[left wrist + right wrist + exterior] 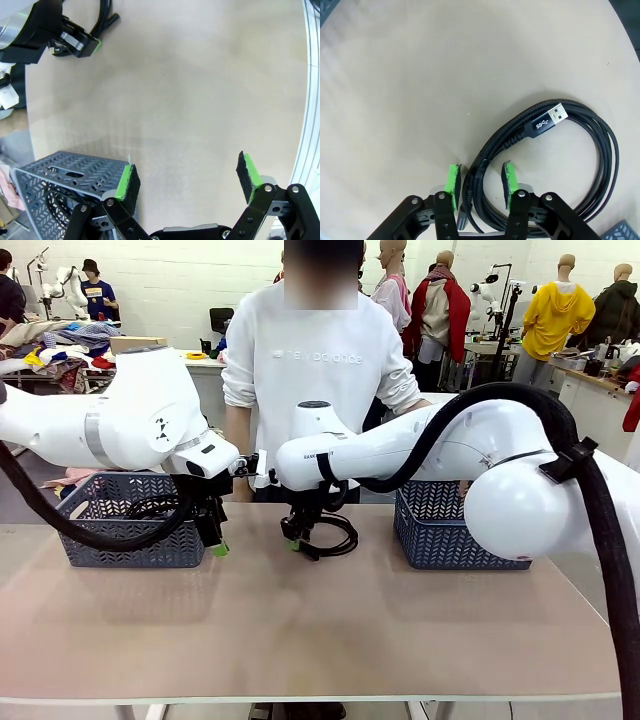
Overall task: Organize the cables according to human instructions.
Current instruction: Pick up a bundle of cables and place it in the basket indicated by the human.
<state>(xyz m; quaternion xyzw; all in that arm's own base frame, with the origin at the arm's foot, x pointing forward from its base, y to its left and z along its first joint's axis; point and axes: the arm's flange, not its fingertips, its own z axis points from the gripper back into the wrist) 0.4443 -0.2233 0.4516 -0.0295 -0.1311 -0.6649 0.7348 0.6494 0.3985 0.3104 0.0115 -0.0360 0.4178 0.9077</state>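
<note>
The right pincer is closing on a coiled USB cable near the counter's far edge — the left pincer gapes wide.

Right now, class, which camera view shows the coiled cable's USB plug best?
The right wrist view: the silver-tipped plug lies in plain sight on the coil. The front view shows the cable as a dark loop; the left wrist view catches its strands at the top edge.

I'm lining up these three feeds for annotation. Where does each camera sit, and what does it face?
Front: between the arms, facing the person across the table; both arms show.
Left wrist: above the table beside the left basket; own open left gripper shows.
Right wrist: straight down on the coiled cable; right gripper straddles its strands.
Shared: left wrist and front both show the right gripper at the cable.
</note>
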